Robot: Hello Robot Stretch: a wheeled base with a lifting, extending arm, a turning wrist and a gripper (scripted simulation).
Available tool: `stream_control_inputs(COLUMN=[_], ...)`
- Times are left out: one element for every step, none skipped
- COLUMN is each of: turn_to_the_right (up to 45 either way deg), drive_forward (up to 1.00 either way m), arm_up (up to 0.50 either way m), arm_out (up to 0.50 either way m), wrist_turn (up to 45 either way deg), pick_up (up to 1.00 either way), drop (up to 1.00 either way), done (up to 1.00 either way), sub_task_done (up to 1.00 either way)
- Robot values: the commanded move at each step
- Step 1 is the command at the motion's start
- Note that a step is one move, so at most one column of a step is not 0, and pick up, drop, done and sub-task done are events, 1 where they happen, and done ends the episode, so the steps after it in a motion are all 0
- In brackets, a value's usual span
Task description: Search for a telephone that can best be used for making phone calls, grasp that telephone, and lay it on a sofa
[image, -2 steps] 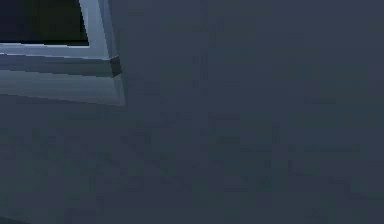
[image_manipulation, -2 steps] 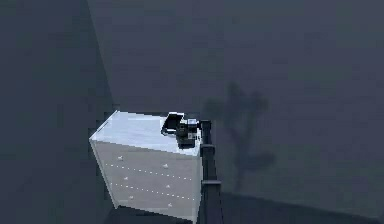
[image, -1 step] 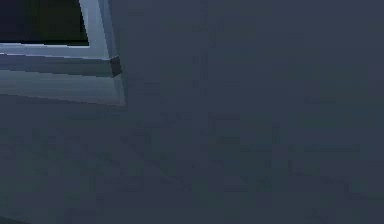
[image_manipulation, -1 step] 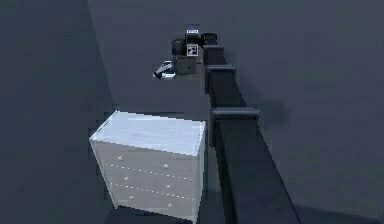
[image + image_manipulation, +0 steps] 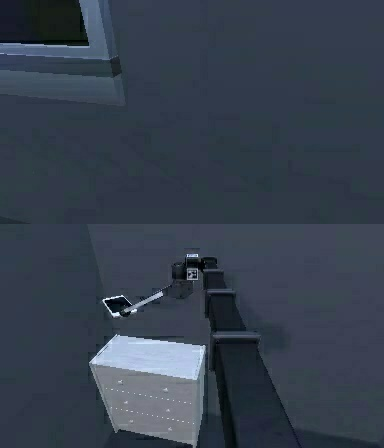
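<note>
In the arm side view a small flat telephone (image 5: 118, 305) with a pale face and a dark screen hangs in the air at the far end of my gripper (image 5: 137, 306). It is clear of every surface, so the gripper holds it. The thin fingers (image 5: 152, 299) run down and to the left from the gripper's dark body (image 5: 180, 290). The arm (image 5: 232, 334) rises as a dark bar from the bottom edge, with white marked squares (image 5: 190, 270) at its end. The telephone is above and behind the top of a white dresser.
A white dresser (image 5: 150, 384) with three drawers stands low in the arm side view, left of the arm, against a dark blue-grey wall. In the forward view a pale-framed dark panel (image 5: 60, 55) fills the upper left corner, with plain dark surface beside it.
</note>
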Motion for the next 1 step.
stream_control_inputs(turn_to_the_right=[0.0], drive_forward=[0.00], arm_up=[0.00], arm_out=[0.00], wrist_turn=[-45.0], pick_up=[0.00], drop=[0.00], done=[0.00], sub_task_done=[0.00])
